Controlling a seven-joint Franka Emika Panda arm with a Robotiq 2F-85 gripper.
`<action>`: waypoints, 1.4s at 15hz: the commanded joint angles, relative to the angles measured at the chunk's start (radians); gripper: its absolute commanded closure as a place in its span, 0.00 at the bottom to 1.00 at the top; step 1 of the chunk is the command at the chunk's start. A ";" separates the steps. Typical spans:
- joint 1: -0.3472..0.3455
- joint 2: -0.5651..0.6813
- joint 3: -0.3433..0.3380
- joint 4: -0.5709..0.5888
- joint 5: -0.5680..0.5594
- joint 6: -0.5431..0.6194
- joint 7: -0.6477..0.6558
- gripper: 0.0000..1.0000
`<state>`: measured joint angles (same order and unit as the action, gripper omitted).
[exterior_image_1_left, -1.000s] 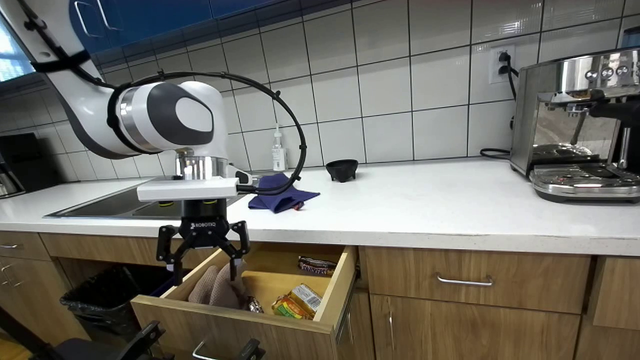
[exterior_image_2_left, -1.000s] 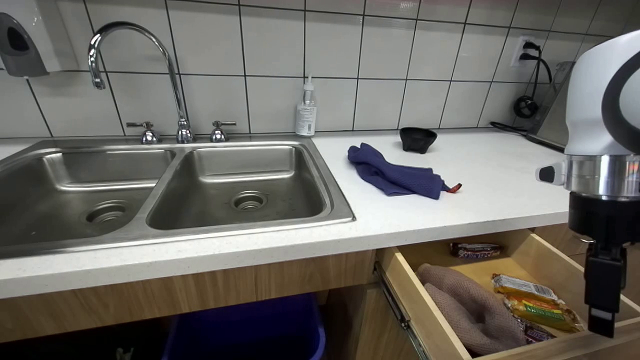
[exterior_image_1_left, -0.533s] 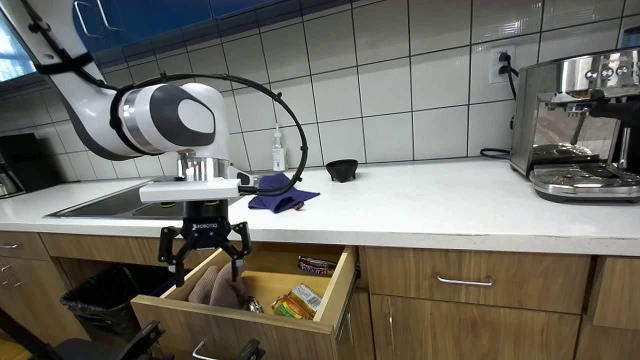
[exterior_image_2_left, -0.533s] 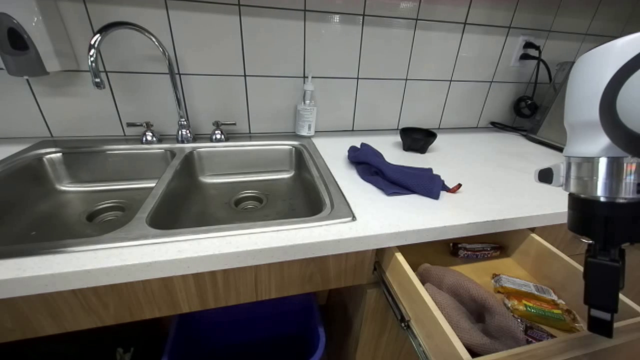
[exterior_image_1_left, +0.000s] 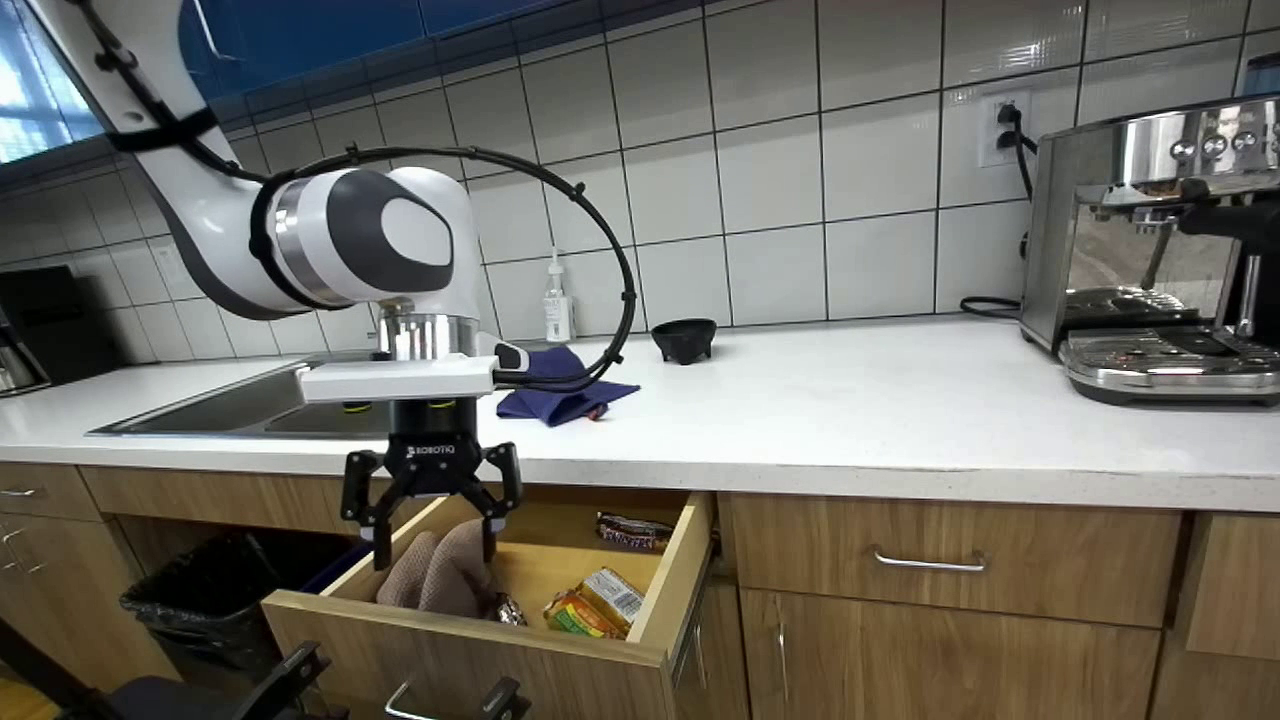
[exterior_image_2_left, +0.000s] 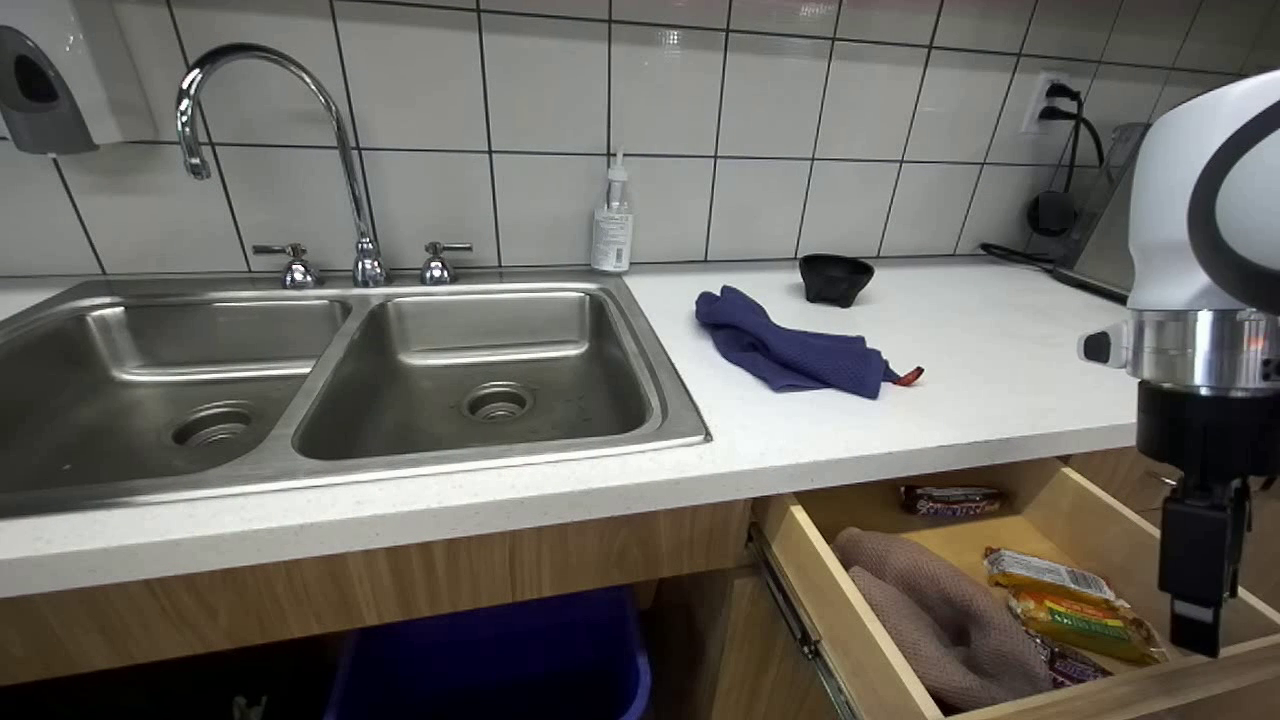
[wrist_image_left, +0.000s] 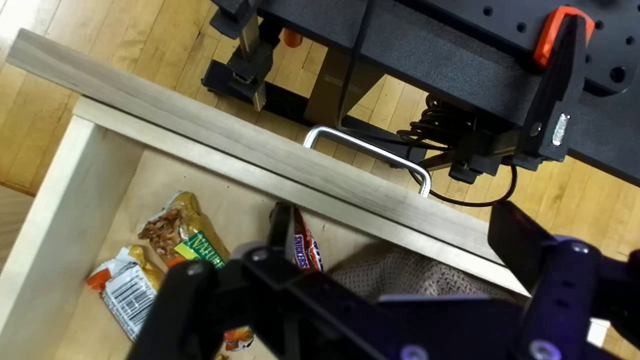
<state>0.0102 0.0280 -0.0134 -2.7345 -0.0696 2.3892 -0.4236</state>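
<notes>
Work surface: white countertop (exterior_image_1_left: 850, 420), runs along the tiled wall (exterior_image_1_left: 770, 180) above wood-grain cabinets (exterior_image_1_left: 950, 660). Carries, in an exterior view, a double-basin steel sink (exterior_image_2_left: 674, 405) with a chrome faucet (exterior_image_2_left: 369, 265) at its rear edge, and a clear pump bottle (exterior_image_2_left: 612, 240) near the wall. To the right of the sink, in both exterior views: a crumpled navy cloth (exterior_image_2_left: 800, 345) with a red tip, and a black bowl (exterior_image_2_left: 836, 280) just behind it. Farther along, in an exterior view: a steel espresso machine (exterior_image_1_left: 1140, 255), near a wall outlet (exterior_image_1_left: 1003, 127) with a black plug. Overhead: blue cabinets (exterior_image_1_left: 320, 45).

Drawer (exterior_image_1_left: 560, 670): stands pulled out beneath the countertop. Contains a brown-grey cloth (exterior_image_1_left: 450, 590) bunched along one side wall toward the front, a Snickers bar (wrist_image_left: 306, 245) beside that cloth, two yellow-wrapped bars (wrist_image_left: 192, 230) toward the opposite wall, and a dark-wrapped bar (exterior_image_2_left: 950, 500) at the rear.

Gripper (exterior_image_1_left: 436, 556): hangs pointing down over the drawer, near its front panel and closest to the brown-grey cloth. Jaws spread wide apart.

Room below: light plank floor (wrist_image_left: 135, 45), in the wrist view, beyond the drawer's chrome handle (wrist_image_left: 370, 149); alongside, a black mounting plate (wrist_image_left: 450, 85) above coiled cable (wrist_image_left: 435, 117). Under the countertop: a black-lined bin (exterior_image_1_left: 225, 590) and a blue bin (exterior_image_2_left: 500, 650).
</notes>
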 joint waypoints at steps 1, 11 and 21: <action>-0.011 0.019 -0.001 0.018 -0.014 -0.042 0.064 0.00; -0.011 0.030 -0.008 -0.004 -0.024 -0.093 0.152 0.00; -0.009 0.099 -0.007 -0.006 -0.047 -0.110 0.193 0.00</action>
<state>0.0099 0.1068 -0.0252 -2.7479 -0.0875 2.2987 -0.2729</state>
